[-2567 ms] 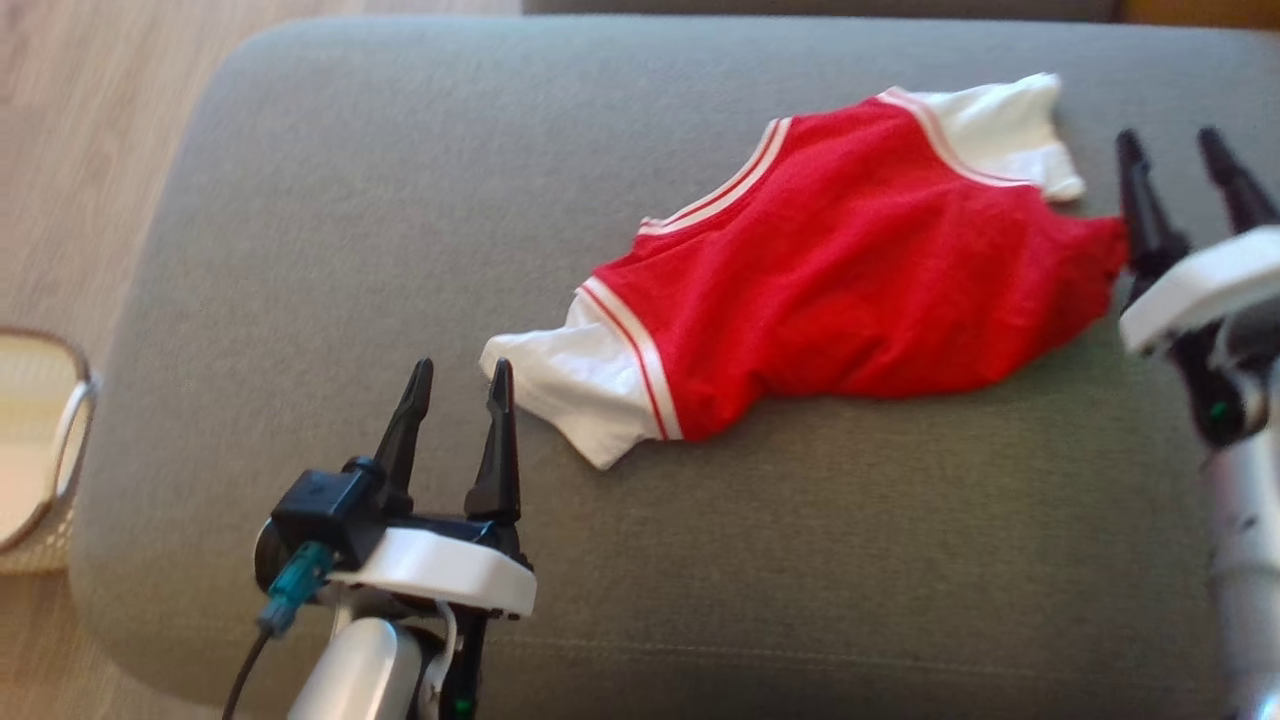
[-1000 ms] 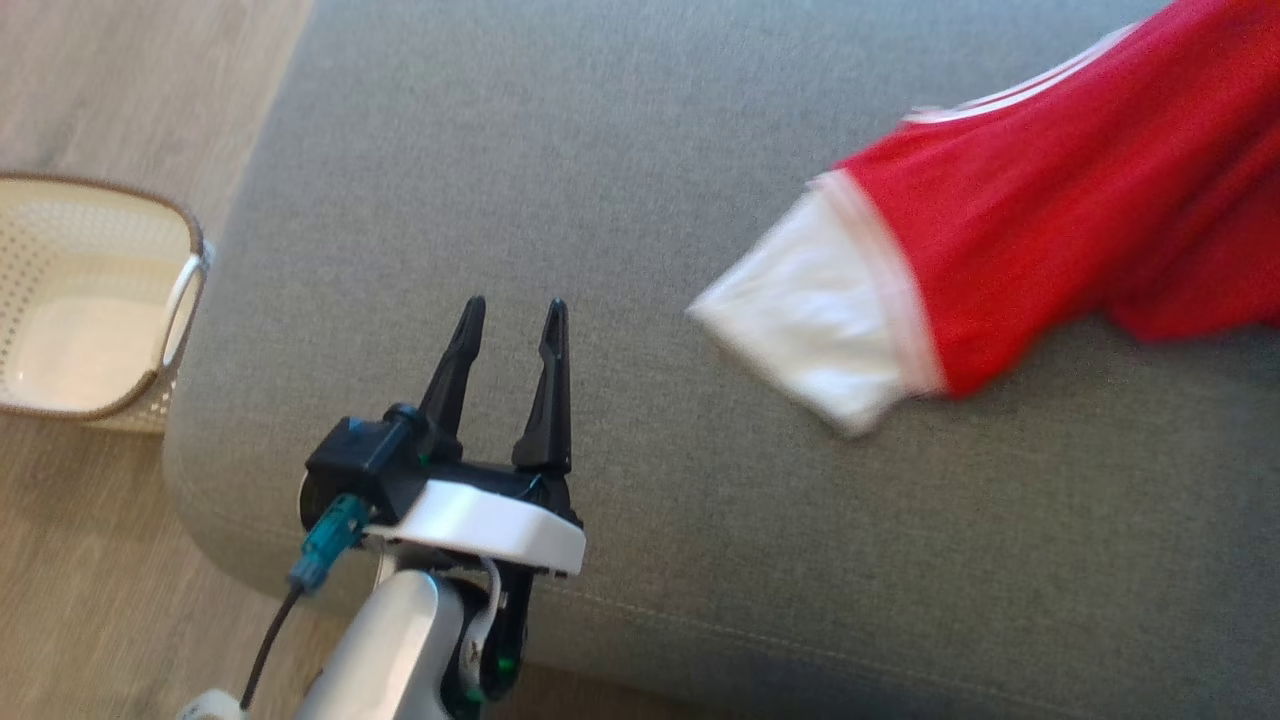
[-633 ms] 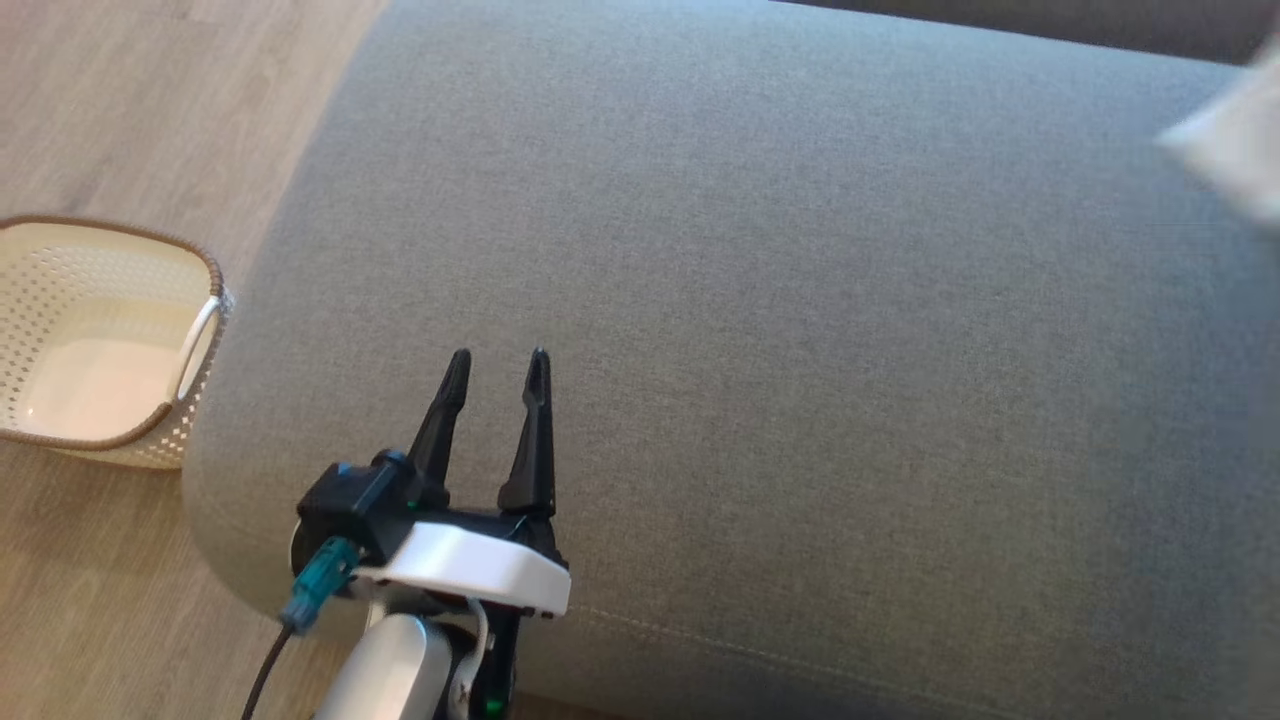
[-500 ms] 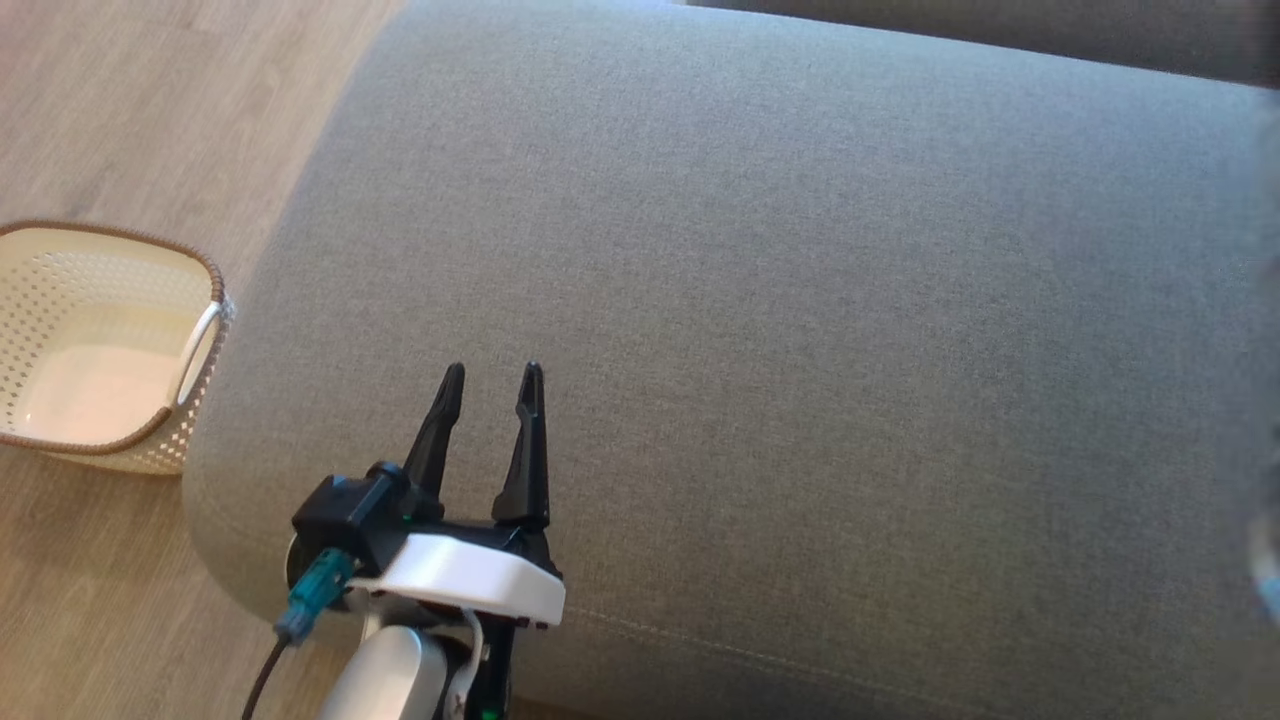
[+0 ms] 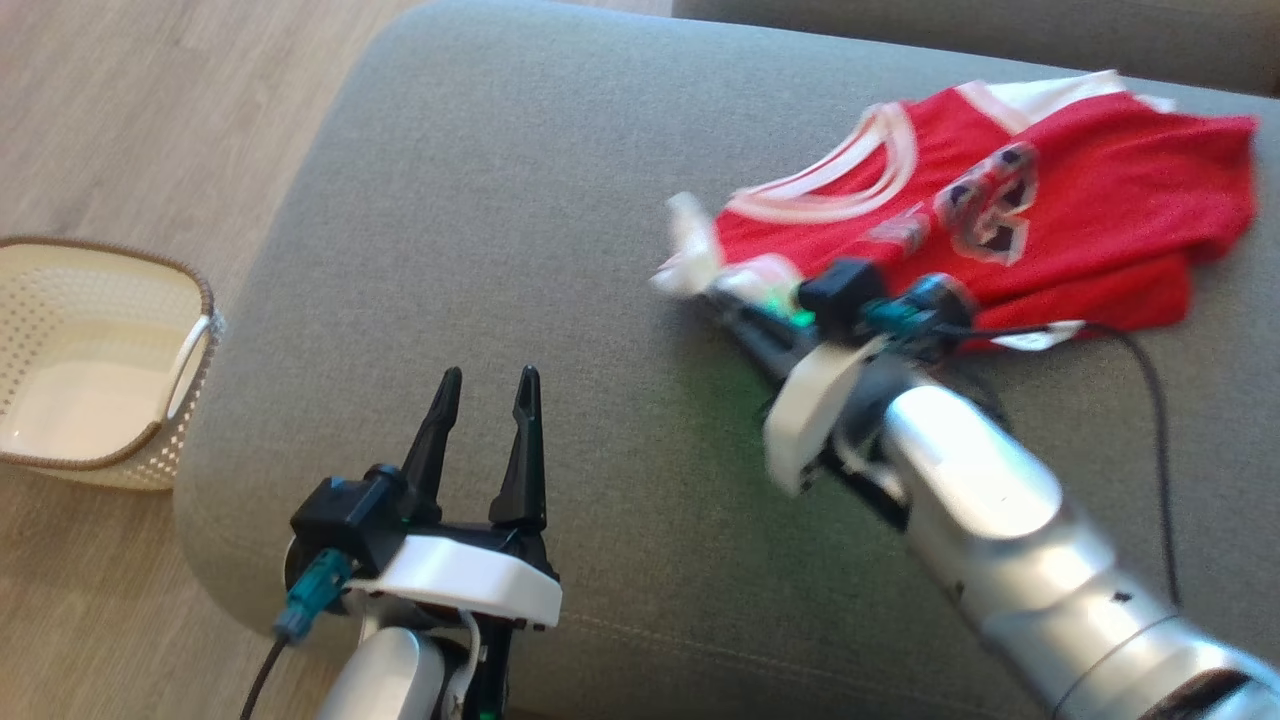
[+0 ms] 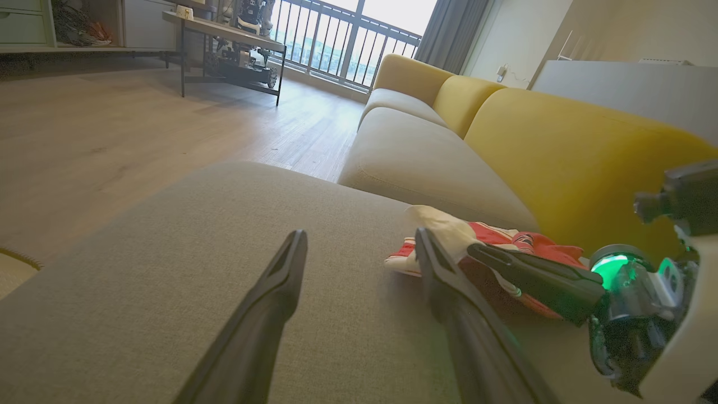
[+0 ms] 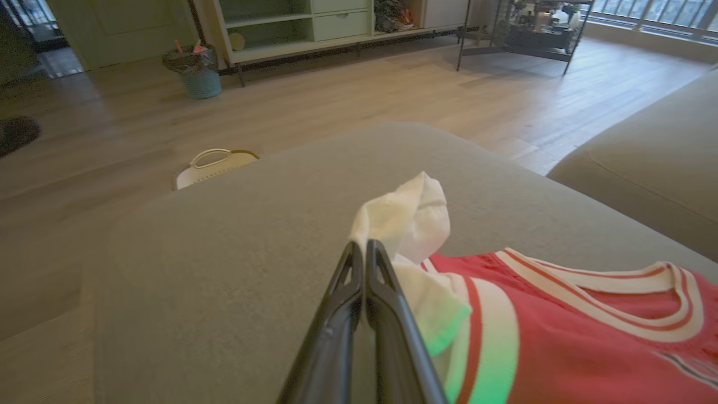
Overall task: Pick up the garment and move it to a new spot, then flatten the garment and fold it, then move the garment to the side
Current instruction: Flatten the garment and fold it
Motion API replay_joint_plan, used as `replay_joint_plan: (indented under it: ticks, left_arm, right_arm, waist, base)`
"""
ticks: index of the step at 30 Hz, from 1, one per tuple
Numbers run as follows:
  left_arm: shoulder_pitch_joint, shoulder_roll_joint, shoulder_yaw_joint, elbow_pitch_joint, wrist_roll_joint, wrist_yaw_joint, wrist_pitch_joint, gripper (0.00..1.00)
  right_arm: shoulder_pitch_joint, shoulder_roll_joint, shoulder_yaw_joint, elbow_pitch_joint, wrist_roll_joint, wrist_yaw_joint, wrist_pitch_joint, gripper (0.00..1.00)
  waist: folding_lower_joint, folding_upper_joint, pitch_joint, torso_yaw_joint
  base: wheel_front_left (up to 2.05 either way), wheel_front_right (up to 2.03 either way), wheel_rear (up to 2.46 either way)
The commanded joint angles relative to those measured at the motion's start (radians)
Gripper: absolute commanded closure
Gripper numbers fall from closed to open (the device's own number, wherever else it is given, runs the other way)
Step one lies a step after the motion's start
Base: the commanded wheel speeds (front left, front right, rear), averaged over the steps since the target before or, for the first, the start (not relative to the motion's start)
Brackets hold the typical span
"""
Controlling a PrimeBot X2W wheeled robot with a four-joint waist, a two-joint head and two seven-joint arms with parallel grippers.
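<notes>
The garment (image 5: 1080, 230) is a red jersey with white trim and a printed front, lying face up at the far right of the grey cushion (image 5: 500, 200). My right gripper (image 5: 712, 292) reaches in from the lower right and is shut on the garment's white sleeve (image 5: 690, 250), which bunches up at the fingertips. In the right wrist view the closed right gripper (image 7: 359, 245) pinches that sleeve (image 7: 415, 216), with the red body (image 7: 561, 336) to its right. My left gripper (image 5: 485, 375) stands open over bare cushion at the lower left, apart from the garment (image 6: 527, 244).
A cream perforated basket (image 5: 100, 248) stands on the wooden floor left of the cushion, and its handle (image 7: 216, 154) shows past the cushion's edge. A yellow sofa (image 6: 561, 146) lies beyond. The right arm's cable (image 5: 1150, 380) trails over the cushion.
The head view has swung about. The garment left the picture and now lies print side up, with the right arm reaching in, shut on its sleeve. The left gripper stays open.
</notes>
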Motion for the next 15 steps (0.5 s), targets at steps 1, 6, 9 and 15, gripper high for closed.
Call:
replay_joint_plan:
  ticks: [1,6,9,15]
  left_arm:
    - [-0.03,0.003,0.036,-0.03,0.012,-0.001,-0.005,0.0]
    - [-0.026,0.003,0.039,-0.025,0.009,-0.003,-0.005,0.0]
    - [-0.025,0.003,0.046,-0.024,0.009,-0.003,-0.005,0.0]
    - [-0.017,0.003,0.071,-0.027,0.018,-0.008,-0.005,0.0]
  right_arm:
    - [-0.011,0.028,0.04,-0.061,0.032,0.0,0.008,1.0]
    - [0.014,-0.027,0.179,-0.143,0.11,0.0,0.06,0.0]
    - [0.026,-0.065,0.187,-0.156,0.147,0.0,0.094,0.0]
    - [0.066,-0.134,0.117,-0.18,0.184,0.0,0.141,0.0]
  waist:
    - [0.0001,0.0,-0.004,-0.006]
    - [0.0001,0.0,-0.015,-0.032]
    - [0.0001,0.0,-0.03,-0.053]
    - [0.0001,0.0,-0.055,-0.108]
  base:
    - [0.0,0.0,0.0]
    - [0.0,0.0,0.0]
    - [0.0,0.0,0.0]
    - [0.0,0.0,0.0]
